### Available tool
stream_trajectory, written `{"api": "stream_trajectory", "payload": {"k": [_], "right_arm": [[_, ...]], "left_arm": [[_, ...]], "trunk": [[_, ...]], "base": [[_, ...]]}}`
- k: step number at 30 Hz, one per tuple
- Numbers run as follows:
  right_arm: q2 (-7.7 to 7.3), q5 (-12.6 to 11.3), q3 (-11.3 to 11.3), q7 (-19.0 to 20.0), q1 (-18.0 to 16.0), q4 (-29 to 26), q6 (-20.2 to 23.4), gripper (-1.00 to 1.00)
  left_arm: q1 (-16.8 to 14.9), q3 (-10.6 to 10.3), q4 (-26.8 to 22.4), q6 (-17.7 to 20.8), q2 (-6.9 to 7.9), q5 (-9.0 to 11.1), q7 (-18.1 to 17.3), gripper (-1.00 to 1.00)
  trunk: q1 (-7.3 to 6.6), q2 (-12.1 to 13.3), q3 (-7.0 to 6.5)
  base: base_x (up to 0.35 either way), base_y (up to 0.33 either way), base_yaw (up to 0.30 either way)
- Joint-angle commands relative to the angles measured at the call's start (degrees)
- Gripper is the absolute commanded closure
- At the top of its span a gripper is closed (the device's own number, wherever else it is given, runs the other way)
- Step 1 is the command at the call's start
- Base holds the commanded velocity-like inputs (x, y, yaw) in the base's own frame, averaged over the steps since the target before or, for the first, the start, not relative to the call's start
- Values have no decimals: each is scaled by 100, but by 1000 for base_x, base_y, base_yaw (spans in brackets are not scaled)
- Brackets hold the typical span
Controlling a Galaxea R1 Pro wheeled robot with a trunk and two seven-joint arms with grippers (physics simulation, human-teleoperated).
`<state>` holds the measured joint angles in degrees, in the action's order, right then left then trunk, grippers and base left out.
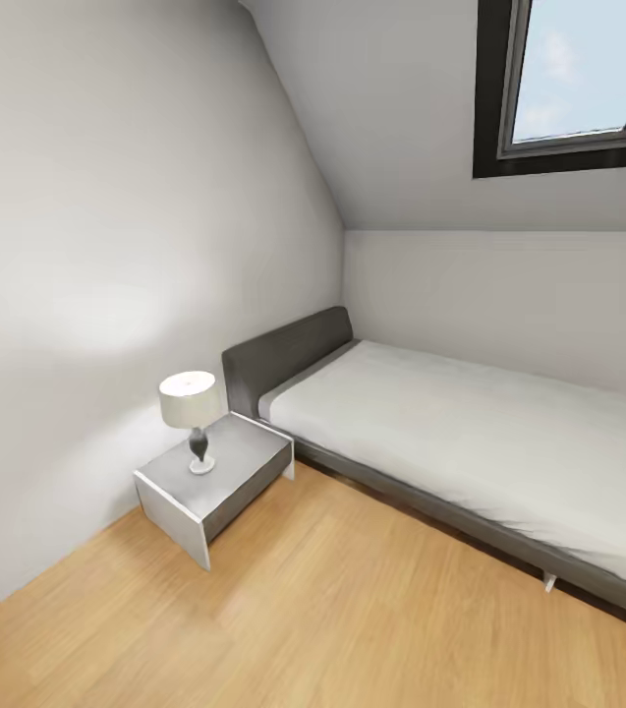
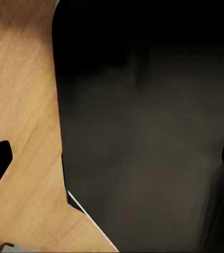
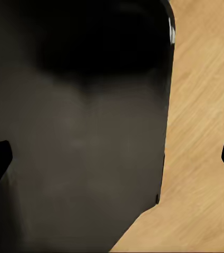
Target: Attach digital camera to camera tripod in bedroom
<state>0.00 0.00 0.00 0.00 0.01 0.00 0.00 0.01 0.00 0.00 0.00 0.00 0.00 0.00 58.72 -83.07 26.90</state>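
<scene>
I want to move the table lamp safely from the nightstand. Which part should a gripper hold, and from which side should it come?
Probably the narrow dark stem of the table lamp, just under the white shade. The shade overhangs it, so a grasp from above is blocked. Come in level from the open floor side, since the wall and the bed's headboard close off the others.

Setting: home bedroom, attic type. Evidence, head view: grey-framed bed (image 1: pixel 470 442) with white mattress in corner; grey nightstand (image 1: pixel 216 482) beside headboard, table lamp (image 1: pixel 194 408) on top; sloped ceiling with skylight (image 1: pixel 573 79); pale walls; wood plank floor (image 1: pixel 332 610).
</scene>
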Motion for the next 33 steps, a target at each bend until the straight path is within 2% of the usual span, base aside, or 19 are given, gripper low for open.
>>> {"api": "stream_trajectory", "payload": {"k": [1, 3, 5, 6, 12, 33], "right_arm": [[-33, 33, 33, -19, -10, -27, -33, -100], [-95, 97, 35, -25, -10, -23, -98, -100], [-95, 161, 35, -25, -10, -23, -162, -100], [-71, 194, 39, -31, -10, -20, -127, -100], [-162, 265, 37, -35, -10, -18, -45, -100], [-196, 334, 35, -35, -10, -18, -26, -100]], "left_arm": [[17, 33, -33, -28, -33, 33, -33, -100], [15, 57, -98, -28, -56, 97, -35, -100], [15, 57, -162, -28, -56, 161, -35, -100], [14, 60, -178, -27, -62, 154, -35, -100], [16, 69, -203, -33, -69, 21, -35, -100], [17, 71, -211, -35, -68, 0, -35, -100]], "trunk": [[0, -1, 3], [0, -1, 3], [0, -1, 3], [0, -1, 3], [0, -1, 3], [0, -1, 3]], "base": [[0, 0, 0], [0, 0, 0], [0, 0, 0], [0, 0, 0], [-78, 0, 0], [-312, 0, 0]]}}
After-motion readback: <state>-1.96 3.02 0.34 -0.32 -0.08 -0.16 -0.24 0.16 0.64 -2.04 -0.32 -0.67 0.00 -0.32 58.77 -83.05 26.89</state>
